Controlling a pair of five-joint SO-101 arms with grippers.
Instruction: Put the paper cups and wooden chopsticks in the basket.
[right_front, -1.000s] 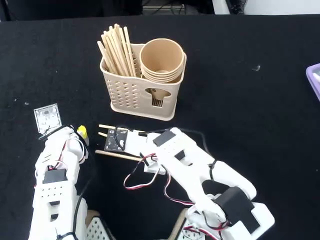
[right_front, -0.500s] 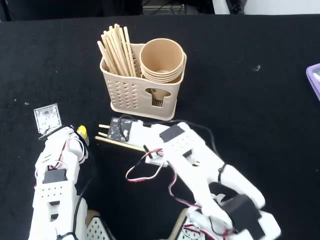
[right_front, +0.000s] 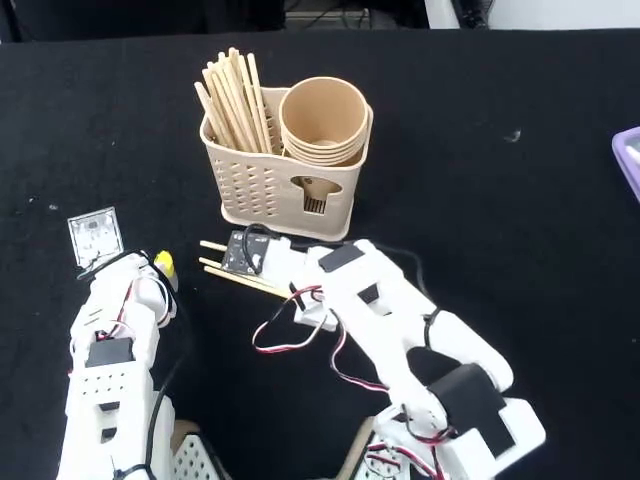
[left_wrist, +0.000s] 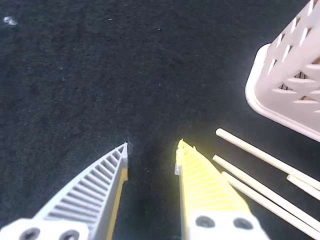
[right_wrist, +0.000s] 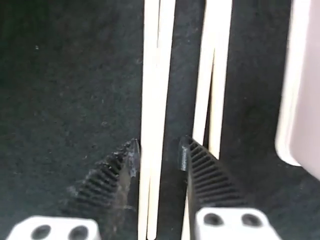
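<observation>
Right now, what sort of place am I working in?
Probably a robot test bench rather than a kitchen: a table under black cloth, two white robot arms at its near edge, and a staged basket of paper cups and chopsticks.

Between the jaws of the right gripper (right_wrist: 159, 150) lie pale, unpainted wooden chopsticks (right_wrist: 152, 100), light against the black table (right_wrist: 60, 75); that gripper's fingers (right_wrist: 212, 175) are black and ridged. The left gripper (left_wrist: 151, 150) has one yellow ridged jaw and one grey ridged jaw, with more pale sticks beside the yellow one. The basket (right_front: 270, 185) is cream, patterned with rows of small slots; the paper cups (right_front: 323, 120) are plain tan
</observation>
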